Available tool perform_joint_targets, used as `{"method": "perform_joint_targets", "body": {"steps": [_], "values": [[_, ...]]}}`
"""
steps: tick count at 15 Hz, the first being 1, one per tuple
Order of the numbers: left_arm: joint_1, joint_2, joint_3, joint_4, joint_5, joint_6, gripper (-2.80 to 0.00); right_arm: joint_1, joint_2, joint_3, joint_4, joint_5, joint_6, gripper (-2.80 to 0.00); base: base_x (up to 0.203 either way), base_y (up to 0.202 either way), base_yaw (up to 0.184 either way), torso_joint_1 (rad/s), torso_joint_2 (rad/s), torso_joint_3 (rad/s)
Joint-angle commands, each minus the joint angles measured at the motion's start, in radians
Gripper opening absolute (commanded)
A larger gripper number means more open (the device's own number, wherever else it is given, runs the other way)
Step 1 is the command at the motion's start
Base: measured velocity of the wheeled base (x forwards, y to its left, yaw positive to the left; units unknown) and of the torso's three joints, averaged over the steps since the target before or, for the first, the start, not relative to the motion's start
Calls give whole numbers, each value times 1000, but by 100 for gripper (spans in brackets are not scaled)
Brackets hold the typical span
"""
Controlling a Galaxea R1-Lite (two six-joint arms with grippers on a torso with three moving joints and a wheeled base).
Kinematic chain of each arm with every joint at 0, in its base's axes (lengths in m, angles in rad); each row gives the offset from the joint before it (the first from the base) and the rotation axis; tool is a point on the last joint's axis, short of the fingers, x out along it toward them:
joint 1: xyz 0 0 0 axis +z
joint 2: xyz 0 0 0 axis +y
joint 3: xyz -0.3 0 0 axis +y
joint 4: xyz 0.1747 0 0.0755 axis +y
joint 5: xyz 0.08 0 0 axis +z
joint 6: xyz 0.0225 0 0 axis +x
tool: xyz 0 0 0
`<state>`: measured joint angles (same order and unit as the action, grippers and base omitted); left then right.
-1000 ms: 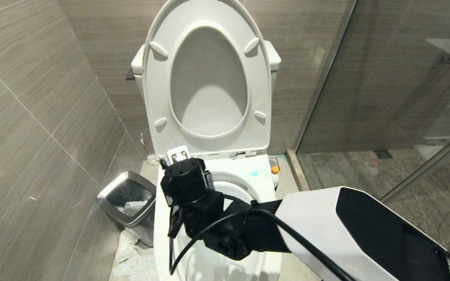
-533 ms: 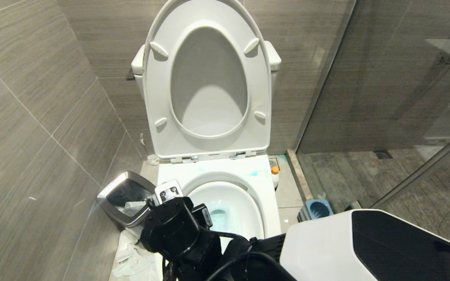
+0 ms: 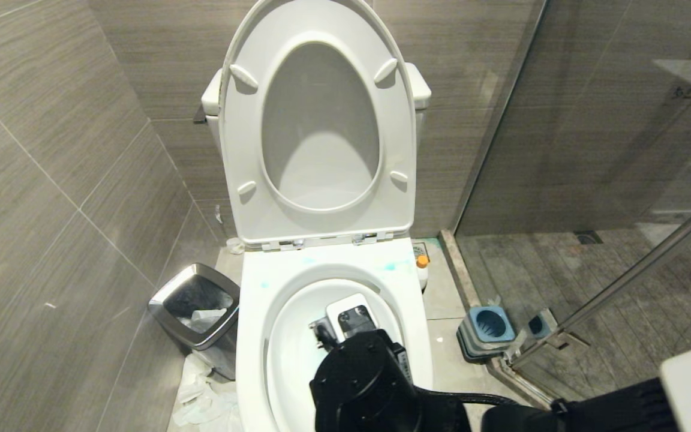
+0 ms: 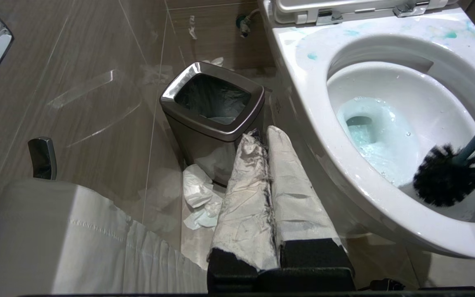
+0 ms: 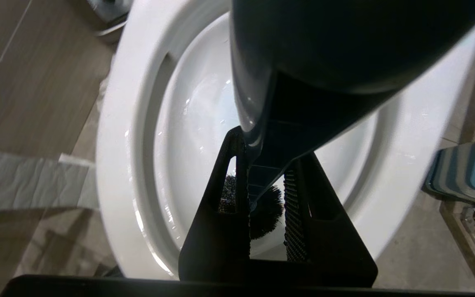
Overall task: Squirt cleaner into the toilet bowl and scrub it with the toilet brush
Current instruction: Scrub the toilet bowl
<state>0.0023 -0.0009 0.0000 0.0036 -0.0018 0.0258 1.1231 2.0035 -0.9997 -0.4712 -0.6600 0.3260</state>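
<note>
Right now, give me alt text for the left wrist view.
A black toilet brush head sits inside the white toilet bowl above blue-tinted water. Cleaner smears dot the rim; a steel-rimmed bin stands beside it.

toilet bowl (image 3: 249, 336): glossy white, seat and lid raised upright against the tank.
cleaner (image 4: 369, 140): pale blue in the water, blue blots on the rim.
toilet brush (image 4: 447, 175): dark bristly head inside the bowl, slate-blue handle slanting up.
brush holder (image 3: 483, 330): grey-and-blue, on the floor beside the bowl.
</note>
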Motion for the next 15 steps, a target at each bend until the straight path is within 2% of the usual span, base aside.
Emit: {"method": "perform_joint_targets", "body": {"steps": [1, 6, 8, 11, 15], "values": [[1, 1, 0, -1, 1, 6, -280, -49, -104, 86, -46, -7, 0, -280, 0, 0, 0, 0, 0, 0], [-1, 1, 0, -1, 2, 6, -280, -198, -118, 110, -56, -5, -9, -280, 0, 0, 0, 0, 0, 0], [1, 1, 0, -1, 0, 6, -280, -251, -76, 83, -115, -2, -48, -280, 0, 0, 0, 0, 0, 0], [1, 1, 0, 1, 1, 6, -280, -286, 11, -29, -218, 5, -137, -280, 0, 0, 0, 0, 0, 0], [1, 1, 0, 1, 0, 5, -280, -285, 146, -239, -227, 25, -210, -280, 0, 0, 0, 0, 0, 0]]}}
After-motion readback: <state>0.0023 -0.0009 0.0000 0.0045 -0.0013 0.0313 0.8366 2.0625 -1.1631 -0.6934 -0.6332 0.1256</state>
